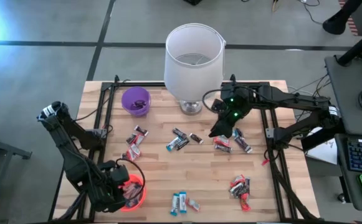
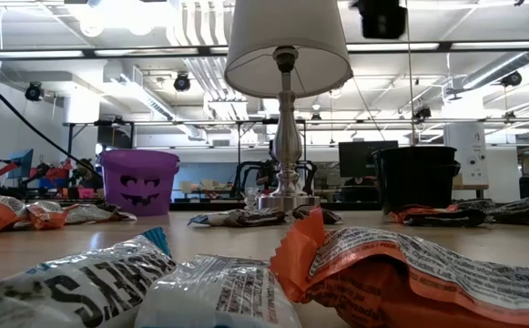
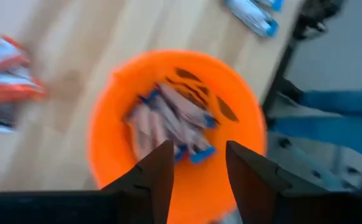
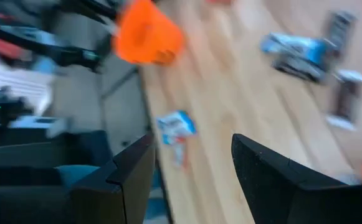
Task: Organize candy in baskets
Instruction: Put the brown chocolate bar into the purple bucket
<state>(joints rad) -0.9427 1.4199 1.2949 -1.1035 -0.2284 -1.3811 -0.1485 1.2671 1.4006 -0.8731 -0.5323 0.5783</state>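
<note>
My left gripper [image 1: 126, 190] [image 3: 199, 165] hangs open just above the orange basket [image 1: 134, 191] [image 3: 112, 149] at the table's near left, with nothing between its fingers. Several blue-and-white candy bars [image 3: 171, 121] lie inside that basket. My right gripper [image 1: 220, 129] [image 4: 193, 168] stands open above the table's far right, over loose candy [image 1: 223, 144]. More candy lies in small heaps on the wood [image 1: 137, 140] [image 1: 179, 142] [image 1: 240, 186] [image 1: 182, 202]. The purple basket [image 1: 136, 101] [image 2: 138, 180] stands at the far left. The black basket [image 2: 416, 178] shows only in the low view.
A lamp with a big white shade [image 1: 193, 53] on a metal base [image 1: 192, 107] stands at the far middle. Black frame rails [image 1: 109, 106] [image 1: 274, 155] run along the table's left and right sides. Candy wrappers [image 2: 401, 273] lie right before the low camera.
</note>
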